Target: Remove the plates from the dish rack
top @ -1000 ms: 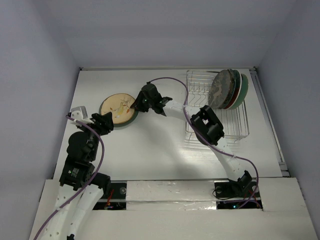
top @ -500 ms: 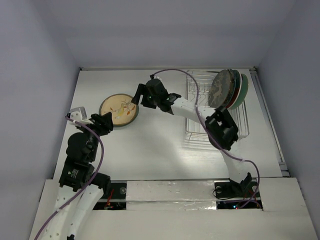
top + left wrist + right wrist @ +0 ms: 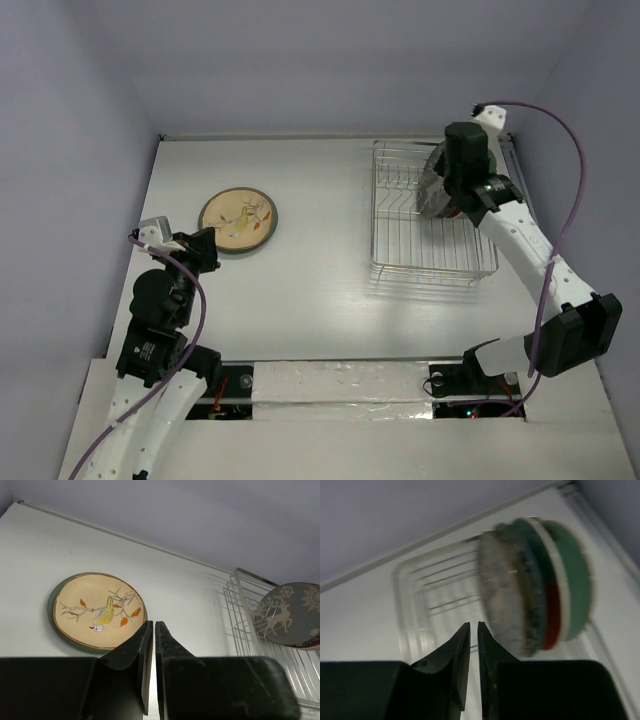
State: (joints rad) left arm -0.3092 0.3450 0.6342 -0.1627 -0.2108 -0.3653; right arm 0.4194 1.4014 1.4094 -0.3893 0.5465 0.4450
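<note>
Plates (image 3: 436, 185) are standing on edge, packed together at the far right end of the dish rack (image 3: 415, 245) in the overhead view. The right arm (image 3: 520, 235) is reaching in over them, its wrist hanging right above the stack. A bird plate (image 3: 238, 220) is lying flat on the tabletop (image 3: 320, 300), well apart from the rack, and the left arm (image 3: 160, 300) is sitting folded just beside it.

Looking through the left wrist camera, the left end effector (image 3: 151, 625) is showing its fingers pinched to a hairline slit with nothing between them. It is pointing past the bird plate towards the rack, where a grey plate (image 3: 287, 614) with a reindeer is leaning upright in the wires.

Through the right wrist camera everything is blurring. The right end effector (image 3: 473, 627) is also narrowed almost to touching and is carrying nothing. It is aiming at the rack wires just beside the grey plate, which is fronting the stack, with a green plate (image 3: 572, 587) at the back.

To my eye the step in hand is going for that front plate. The fingers should be spreading first, then coming down over its top rim, one on each face. The rear finger will be slipping into a tight gap, so it needs lining up carefully. Lifting straight up should be keeping the neighbours from tipping.
</note>
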